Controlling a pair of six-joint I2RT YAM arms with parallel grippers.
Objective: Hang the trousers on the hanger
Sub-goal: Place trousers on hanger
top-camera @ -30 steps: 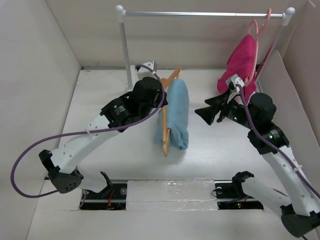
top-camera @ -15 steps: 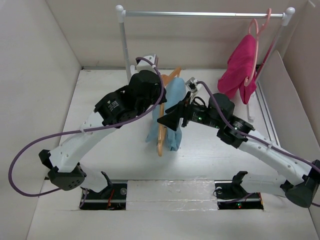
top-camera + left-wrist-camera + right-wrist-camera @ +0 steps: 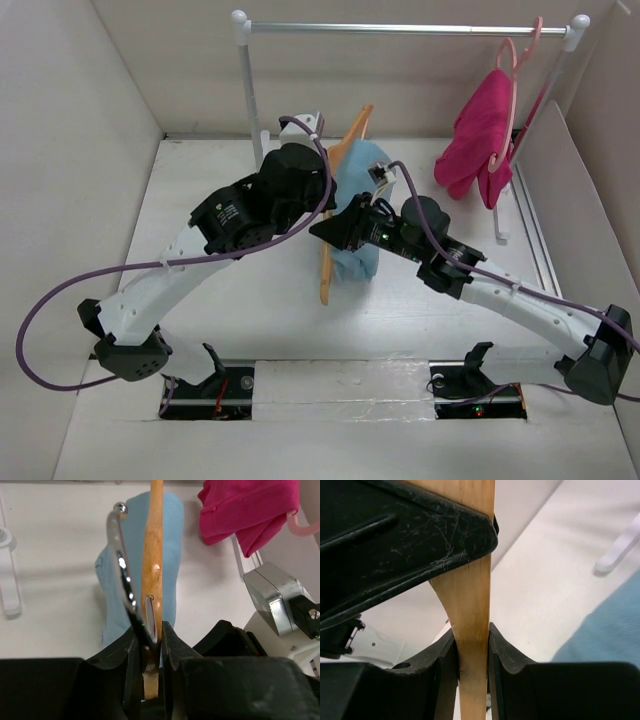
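View from above first: the slim light tan wooden hanger with a metal hook (image 3: 326,275) runs as a long diagonal, low end toward the arm bases, high end tipped away toward the silver rail (image 3: 400,28). The big sky-blue cloth trousers (image 3: 358,178) hang folded over it, the bulk on the right arm's side. The left gripper (image 3: 322,188) comes in from the left, the right gripper (image 3: 335,228) from the right a little nearer the bases. Both sit right on the wood, so neither has any reach to make. The magenta-pink garment (image 3: 485,130) on its pink plastic hanger (image 3: 515,60) hangs well apart at the rail's right end.

Left wrist now: the left gripper (image 3: 151,645) is pinched narrow on the hanger (image 3: 152,540) at its neck. The chrome hook (image 3: 122,565) curls up just beside the wood, and blue cloth (image 3: 171,545) falls away behind it.

Right wrist: the right gripper (image 3: 472,655) is clamped tight on the same hanger (image 3: 470,600), the wood rising straight up between the fingers. The left gripper's black body crosses it just above, and the trousers (image 3: 607,630) sit low and right.

My read: the trousers look draped already, so what follows is the left gripper letting go, leaving the hanger in the right gripper alone.
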